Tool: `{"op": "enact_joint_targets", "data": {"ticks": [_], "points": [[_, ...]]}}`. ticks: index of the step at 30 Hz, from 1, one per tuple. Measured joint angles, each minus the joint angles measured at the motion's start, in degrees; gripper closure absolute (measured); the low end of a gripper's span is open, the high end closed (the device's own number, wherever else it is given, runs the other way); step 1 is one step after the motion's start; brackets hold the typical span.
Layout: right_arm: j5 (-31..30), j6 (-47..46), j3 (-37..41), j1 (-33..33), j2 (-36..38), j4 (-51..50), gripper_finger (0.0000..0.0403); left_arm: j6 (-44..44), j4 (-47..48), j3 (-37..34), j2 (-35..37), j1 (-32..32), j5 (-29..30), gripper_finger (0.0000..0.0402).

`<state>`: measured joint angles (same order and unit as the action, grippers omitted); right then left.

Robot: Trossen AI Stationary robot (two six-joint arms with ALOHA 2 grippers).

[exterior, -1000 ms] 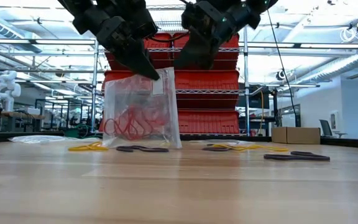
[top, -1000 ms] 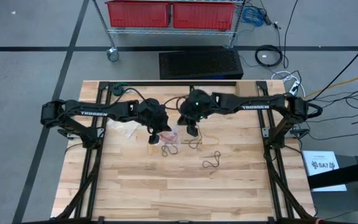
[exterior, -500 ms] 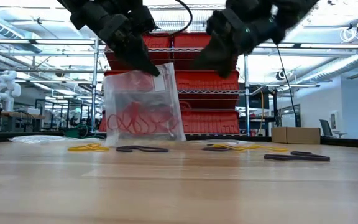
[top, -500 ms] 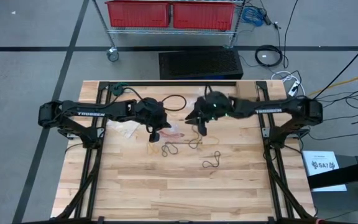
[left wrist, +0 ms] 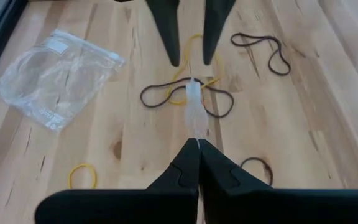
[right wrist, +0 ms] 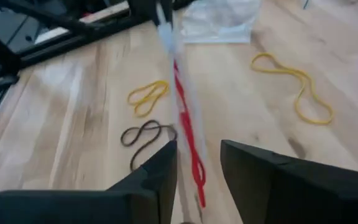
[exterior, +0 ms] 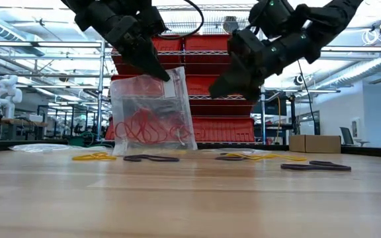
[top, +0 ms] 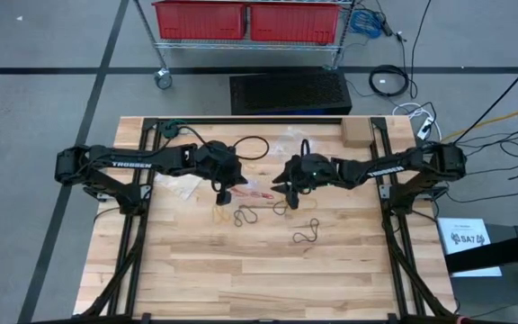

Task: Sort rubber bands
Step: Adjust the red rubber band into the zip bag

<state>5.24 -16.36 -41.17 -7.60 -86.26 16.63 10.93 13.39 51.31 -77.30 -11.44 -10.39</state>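
A clear plastic bag with red rubber bands inside hangs from my left gripper, which is shut on it. The bag's lower edge reaches down to the table top. My right gripper stands open just to the right of the bag, pointing at its edge and touching nothing; its two fingers show apart. Loose bands lie on the table: black ones and yellow ones. My left gripper pinches the bag's top edge, near its right corner in the low view, between its two fingers. The fingers slant down from the table's left. The bag hangs upright below them, seen edge-on past the shut fingertips.
A second clear bag lies flat on the table near the left arm. More bands lie around: yellow, black, yellow. A cardboard box sits at the table's far right. The table's near half is bare wood.
My right gripper has drawn back from the bag's top toward the table's right edge and sunk lower, swinging round so that it points leftward at the bag. The bag has stayed hanging from my left gripper.
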Motion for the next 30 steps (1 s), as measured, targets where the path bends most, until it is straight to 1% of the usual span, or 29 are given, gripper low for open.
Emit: {"op": "enact_joint_targets", "data": {"ticks": [3, 6, 8, 11, 14, 17, 22, 25, 27, 30], "points": [[-1.0, 0.0, 0.0, 0.7, -0.5, -3.1, 0.0286, -0.1, 0.0, 0.0, 0.0, 0.0, 0.0, 0.0401], [-2.2, -0.5, -0.1, 1.0, -4.5, -2.3, 0.0286, -0.1, -0.2, -0.1, 0.0, 0.0, 0.0, 0.0401], [-1.6, -0.6, 0.0, 1.0, -8.3, 0.3, 0.0286, -0.1, -1.0, -0.1, 0.0, 0.0, 0.0, 0.0401], [1.2, -2.2, -1.1, 1.0, -13.6, 3.8, 0.0286, -0.1, -1.5, -0.1, 0.0, 0.0, 0.0, 0.0401], [2.0, -2.7, -2.6, 1.4, -16.5, 4.8, 0.0286, -0.9, -1.3, -0.1, 0.0, 0.2, 0.0, 0.0401], [1.9, -2.4, -3.9, 2.1, -17.3, 5.0, 0.0286, -1.2, -1.3, -0.1, 0.0, 0.2, 0.0, 0.0401], [-3.7, -0.9, -4.3, 2.6, -17.2, 2.5, 0.0286, -1.2, -1.3, -0.1, 0.0, 0.3, 0.5, 0.0401], [-3.9, 0.8, -4.3, 2.6, -17.2, 1.3, 0.0289, -1.2, -1.2, -0.1, 0.5, 0.3, 1.7, 0.0401], [-3.9, 1.5, -4.3, 2.7, -17.2, 0.7, 0.0303, -1.2, -1.2, -0.1, 1.6, 0.3, 2.2, 0.0401], [-3.9, 2.0, -4.3, 2.8, -17.2, 1.2, 0.034, -1.3, -1.1, -0.1, 4.0, 0.3, 3.1, 0.0401]]}}
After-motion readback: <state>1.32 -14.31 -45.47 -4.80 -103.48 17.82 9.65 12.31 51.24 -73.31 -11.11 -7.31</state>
